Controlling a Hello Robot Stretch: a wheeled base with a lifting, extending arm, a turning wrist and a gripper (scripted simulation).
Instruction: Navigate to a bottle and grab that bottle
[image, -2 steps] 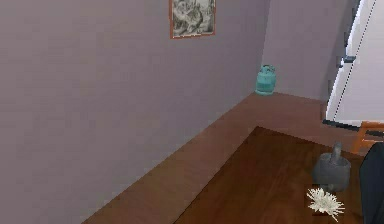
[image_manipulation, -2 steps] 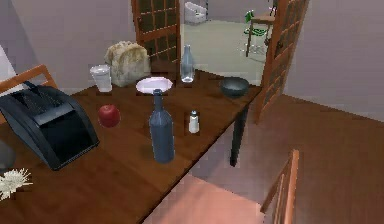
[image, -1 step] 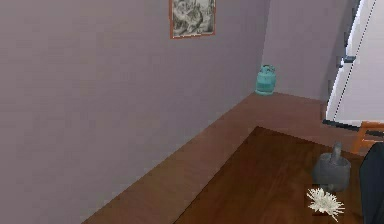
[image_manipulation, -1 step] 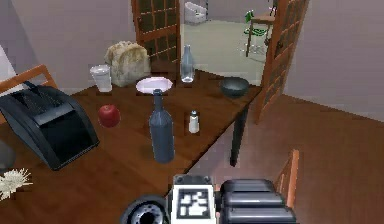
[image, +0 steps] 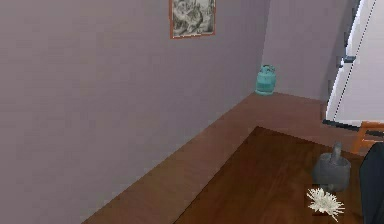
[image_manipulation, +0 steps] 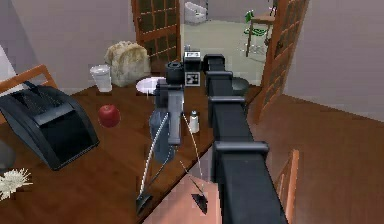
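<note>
On the brown wooden counter (image_manipulation: 90, 160), a small pale bottle-shaped object (image_manipulation: 194, 122) is noted near the fingers (image_manipulation: 150, 170); final approach is judged underway, alignment is required; any hold cannot be told.

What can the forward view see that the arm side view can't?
The forward view has a framed picture on the purple wall and a teal container in the far corner. The arm side view has a wooden table with a red apple, a white cup and a black machine, plus the robot's dark arm. Both have brown wooden floor and what looks like the same white spiky thing, at the forward view's bottom right and the arm side view's left edge.
</note>
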